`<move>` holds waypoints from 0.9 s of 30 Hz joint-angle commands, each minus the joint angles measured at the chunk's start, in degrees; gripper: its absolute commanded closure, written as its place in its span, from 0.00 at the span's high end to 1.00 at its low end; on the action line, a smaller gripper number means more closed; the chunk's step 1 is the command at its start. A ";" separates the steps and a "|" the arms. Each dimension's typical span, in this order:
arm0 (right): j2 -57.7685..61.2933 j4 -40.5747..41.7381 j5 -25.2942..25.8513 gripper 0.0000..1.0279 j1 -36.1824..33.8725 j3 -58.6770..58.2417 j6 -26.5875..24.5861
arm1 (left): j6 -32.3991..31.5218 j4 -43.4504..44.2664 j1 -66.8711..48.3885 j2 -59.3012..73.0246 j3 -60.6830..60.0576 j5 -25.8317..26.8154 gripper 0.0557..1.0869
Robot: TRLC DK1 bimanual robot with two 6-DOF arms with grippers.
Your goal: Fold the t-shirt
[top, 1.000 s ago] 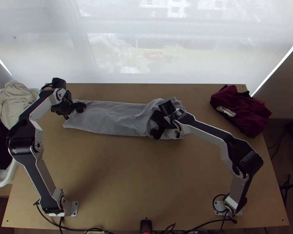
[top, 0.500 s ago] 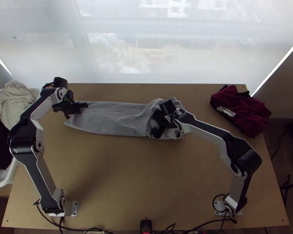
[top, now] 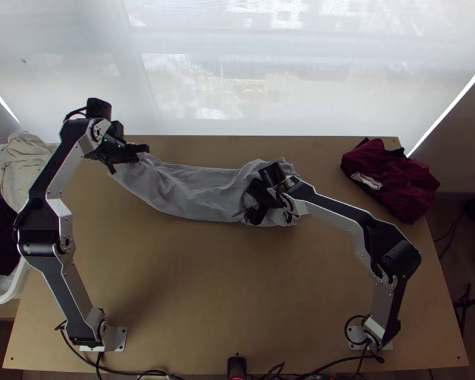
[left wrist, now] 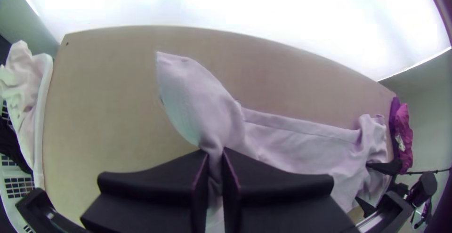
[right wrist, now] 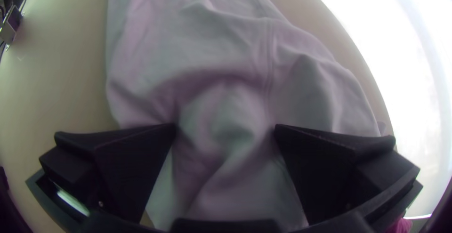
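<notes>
A light grey t-shirt [top: 193,190] lies as a long narrow strip across the table's far half, its right end bunched. My left gripper [top: 142,152] is at the strip's left end, which is raised; in the left wrist view my left gripper [left wrist: 215,155] is shut on the t-shirt [left wrist: 292,143], the cloth pinched between its fingers. Over the bunched right end is my right gripper [top: 255,201]. In the right wrist view my right gripper [right wrist: 225,129] stands open, with rumpled cloth of the t-shirt [right wrist: 226,49] between and beneath its fingers.
A dark red garment [top: 389,180] lies at the table's far right corner. Left of the table stands a white basket [top: 12,288] with a cream cloth [top: 25,168] and dark cloth in it. The table [top: 193,285] extends in front of the t-shirt.
My left gripper has moved toward the table's far edge and up with the t-shirt's left end, which now slants and creases. My right gripper has stayed nearly in place.
</notes>
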 commanded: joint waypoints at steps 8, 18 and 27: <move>-1.85 -0.26 0.23 0.95 -1.73 0.11 1.06 | -0.72 -3.77 -8.14 -2.65 9.99 6.16 0.03; -11.87 -4.39 0.14 0.95 -5.51 1.70 1.06 | -1.16 -3.77 -14.02 -2.83 13.77 9.59 0.03; -21.97 -11.15 0.14 0.95 -12.72 0.82 0.26 | -1.95 -3.86 -19.74 0.34 17.37 12.23 0.03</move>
